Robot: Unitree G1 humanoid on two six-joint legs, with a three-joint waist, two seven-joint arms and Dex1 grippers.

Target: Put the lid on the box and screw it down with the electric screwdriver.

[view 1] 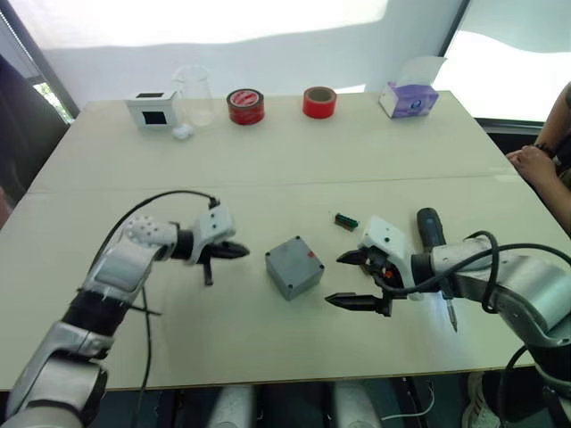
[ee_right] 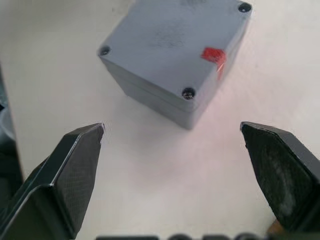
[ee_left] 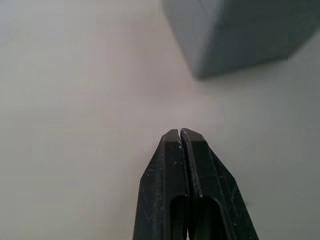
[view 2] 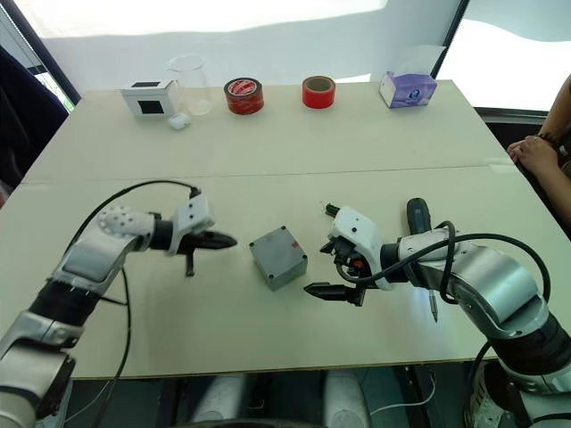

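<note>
On the pale table (view 1: 375, 152), the grey box (view 1: 293, 272) sits with its lid (ee_right: 175, 45) already in place, red mark showing near one corner. Left of the box, close but apart from it, the left gripper (view 1: 239, 252) points at it, fingers pressed together on nothing. Right of the box, the right gripper (view 1: 350, 279) faces it, fingers spread wide and empty. Further right of the box, behind that arm, the electric screwdriver (view 1: 431, 228) lies on the table.
</note>
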